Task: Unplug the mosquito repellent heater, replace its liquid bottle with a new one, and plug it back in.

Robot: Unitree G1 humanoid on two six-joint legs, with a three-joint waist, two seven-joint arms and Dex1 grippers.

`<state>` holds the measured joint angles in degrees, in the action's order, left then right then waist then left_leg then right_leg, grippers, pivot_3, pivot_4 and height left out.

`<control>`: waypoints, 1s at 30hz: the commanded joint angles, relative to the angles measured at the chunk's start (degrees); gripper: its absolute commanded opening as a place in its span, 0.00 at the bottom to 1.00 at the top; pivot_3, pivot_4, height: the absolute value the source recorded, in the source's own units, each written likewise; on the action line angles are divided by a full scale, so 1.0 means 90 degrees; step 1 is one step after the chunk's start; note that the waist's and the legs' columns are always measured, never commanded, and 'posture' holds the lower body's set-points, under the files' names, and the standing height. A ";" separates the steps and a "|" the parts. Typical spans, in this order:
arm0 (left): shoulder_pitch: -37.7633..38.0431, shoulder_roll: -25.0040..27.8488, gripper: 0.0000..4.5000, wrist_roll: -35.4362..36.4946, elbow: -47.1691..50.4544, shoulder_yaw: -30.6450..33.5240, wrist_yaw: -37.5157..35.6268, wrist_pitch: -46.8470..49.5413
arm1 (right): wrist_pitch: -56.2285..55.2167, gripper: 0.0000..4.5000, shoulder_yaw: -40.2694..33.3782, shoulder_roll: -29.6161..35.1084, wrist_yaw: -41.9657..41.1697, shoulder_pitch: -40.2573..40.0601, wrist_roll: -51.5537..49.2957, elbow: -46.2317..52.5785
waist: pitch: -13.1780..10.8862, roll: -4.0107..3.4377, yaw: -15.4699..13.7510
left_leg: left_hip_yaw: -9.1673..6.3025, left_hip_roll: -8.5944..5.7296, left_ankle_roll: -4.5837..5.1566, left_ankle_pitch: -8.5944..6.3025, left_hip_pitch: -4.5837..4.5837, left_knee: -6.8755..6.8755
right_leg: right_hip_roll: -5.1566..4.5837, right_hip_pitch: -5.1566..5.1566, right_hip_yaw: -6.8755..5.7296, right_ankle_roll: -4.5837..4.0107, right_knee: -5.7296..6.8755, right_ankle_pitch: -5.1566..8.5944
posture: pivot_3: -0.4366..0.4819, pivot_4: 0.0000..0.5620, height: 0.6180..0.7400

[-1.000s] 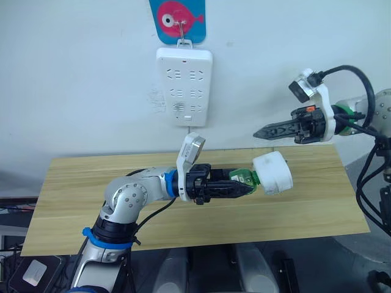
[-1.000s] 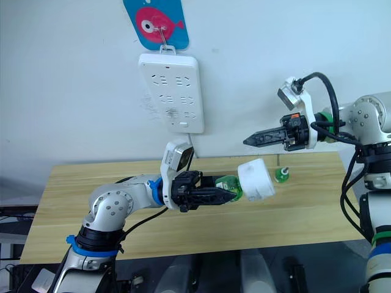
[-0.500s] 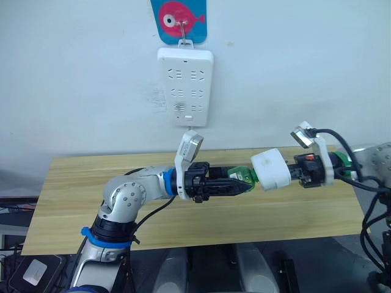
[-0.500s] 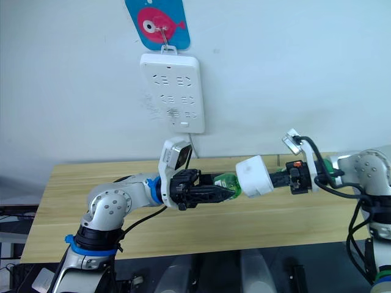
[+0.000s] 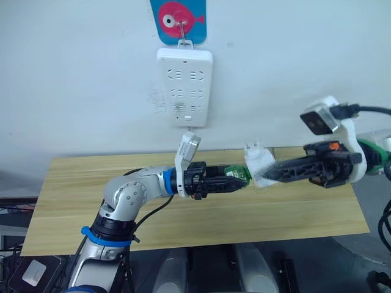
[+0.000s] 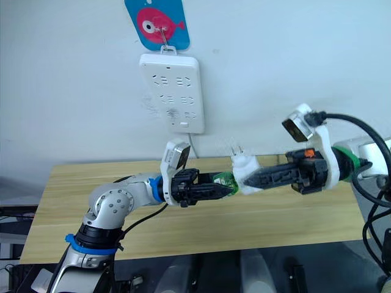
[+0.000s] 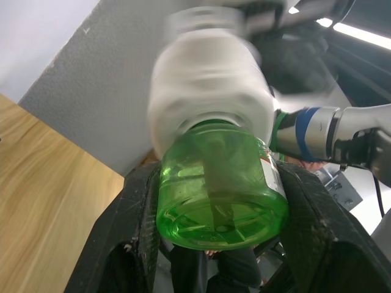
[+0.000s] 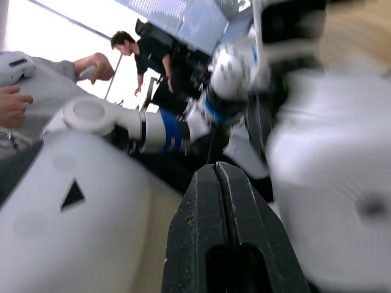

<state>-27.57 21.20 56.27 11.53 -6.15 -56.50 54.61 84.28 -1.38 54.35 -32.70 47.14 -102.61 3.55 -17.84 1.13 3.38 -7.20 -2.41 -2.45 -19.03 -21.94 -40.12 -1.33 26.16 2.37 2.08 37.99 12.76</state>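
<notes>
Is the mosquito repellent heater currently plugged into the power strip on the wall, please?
No, the mosquito repellent heater is held above the table, well below the power strip.

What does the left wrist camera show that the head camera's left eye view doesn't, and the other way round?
Left wrist view: the green bottle's clear base up close, clamped between black fingers, its top inside the white heater.

Left eye view: the wall power strip, fish hook, and right gripper shut against the heater.

Both: bottle, heater, wooden table, left gripper.
</notes>
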 commanded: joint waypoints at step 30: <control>-0.0005 -0.0023 0.50 -0.0336 -0.0039 -0.0120 0.0113 -0.0288 | 0.0850 0.01 -0.0103 0.0273 -0.1543 -0.0545 0.1161 0.0347 | 0.0001 0.0000 -0.0014 | -0.0006 0.0001 0.0001 0.0000 -0.0002 0.0000 | 0.0002 0.0001 -0.0003 0.0000 -0.0001 0.0000 | 0.34 0.51 1.00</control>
<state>-27.79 21.06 55.02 11.21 -5.54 -56.36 51.61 92.04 1.05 56.70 -46.87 41.32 -87.25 5.97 -17.84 1.13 3.25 -7.25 -2.40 -2.44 -19.03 -21.96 -40.12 -1.31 26.17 2.35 2.08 37.98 12.76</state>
